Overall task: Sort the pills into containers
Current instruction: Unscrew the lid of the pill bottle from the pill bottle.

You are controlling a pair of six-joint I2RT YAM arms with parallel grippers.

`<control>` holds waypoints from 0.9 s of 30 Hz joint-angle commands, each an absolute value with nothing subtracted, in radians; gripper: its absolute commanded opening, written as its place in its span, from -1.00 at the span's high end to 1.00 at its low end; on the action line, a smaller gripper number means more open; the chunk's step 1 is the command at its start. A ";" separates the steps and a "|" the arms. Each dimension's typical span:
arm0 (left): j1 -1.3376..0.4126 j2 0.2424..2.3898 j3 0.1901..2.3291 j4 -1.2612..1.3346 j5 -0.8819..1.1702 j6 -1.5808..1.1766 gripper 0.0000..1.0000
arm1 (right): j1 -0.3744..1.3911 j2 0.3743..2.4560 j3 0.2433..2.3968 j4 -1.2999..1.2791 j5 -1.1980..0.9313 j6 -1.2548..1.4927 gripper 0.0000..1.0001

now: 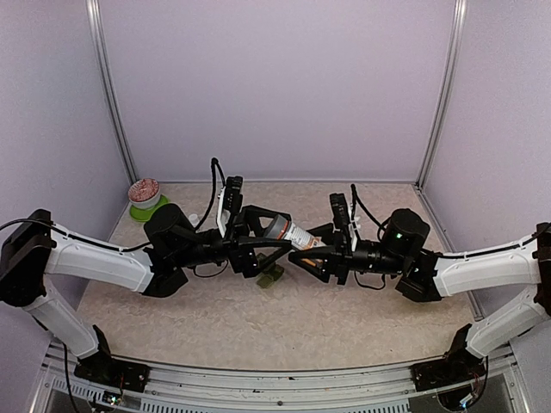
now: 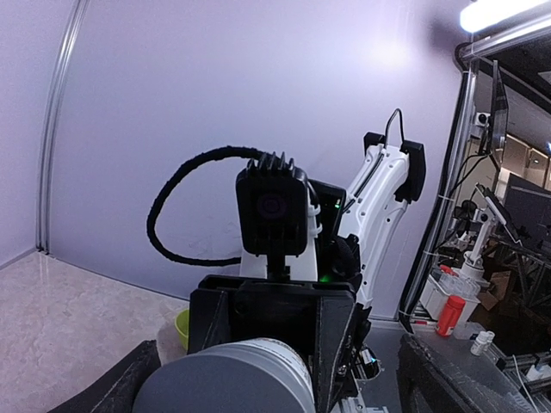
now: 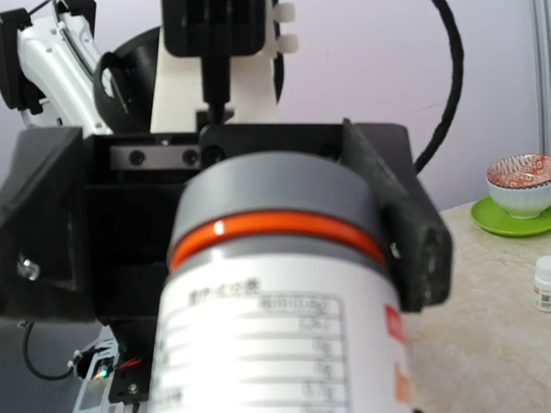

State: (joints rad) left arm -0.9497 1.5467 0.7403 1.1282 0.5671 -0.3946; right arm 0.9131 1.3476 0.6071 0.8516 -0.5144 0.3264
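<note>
From above, a beige speckled table (image 1: 172,327) boxed in by pale lilac walls (image 1: 275,86). Reaching in from the near corners, the white-and-black left arm (image 1: 95,258) and right arm (image 1: 482,268), wrists nearly nose to nose over the middle of the table. Between them, tilted and clear of the surface, a white pill bottle (image 1: 300,236), clamped around its body by the right gripper (image 1: 312,246). At the bottle's other end, the left gripper (image 1: 277,232), spread wide around the grey cap (image 3: 275,185) and not closed on it: one finger just beside the cap, the other well apart from it in the left wrist view. At the far left of the table, near the back wall, a lime-green saucer (image 1: 159,209) with a red-patterned bowl (image 1: 144,190) on top. On the table beneath the meeting grippers, just to the near side of the bottle, the dark green pill box (image 1: 272,277), lying flat and apart from both grippers; lids and marks too small to make out. Close up from the right wrist, an orange band (image 3: 275,232) just below the cap and a printed label (image 3: 258,344) facing the lens. Smallest of all, a little white jar (image 3: 542,284) on the table near the saucer, cut off by the frame edge.
</note>
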 commanded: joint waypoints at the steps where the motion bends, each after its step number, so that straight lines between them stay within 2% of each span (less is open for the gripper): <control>1: -0.950 1.532 0.719 1.131 0.569 -0.385 -0.79 | 0.890 1.316 0.600 0.872 -0.465 0.313 0.77; 6: -0.945 1.538 0.721 1.132 0.555 -0.404 -0.55 | 0.888 1.311 0.593 0.880 -0.470 0.313 0.77; 8: -0.945 1.541 0.721 1.135 0.557 -0.411 -0.54 | 0.887 1.304 0.589 0.886 -0.469 0.313 0.77; 15: -0.946 1.547 0.718 1.147 0.572 -0.413 -0.73 | 0.884 1.295 0.589 0.896 -0.496 0.308 0.77; 20: -0.945 1.541 0.727 1.135 0.561 -0.396 -0.96 | 0.884 1.319 0.592 0.931 -0.591 0.308 0.77; 27: -0.935 1.509 0.726 1.107 0.533 -0.373 -0.98 | 0.884 1.355 0.611 0.961 -0.701 0.333 0.78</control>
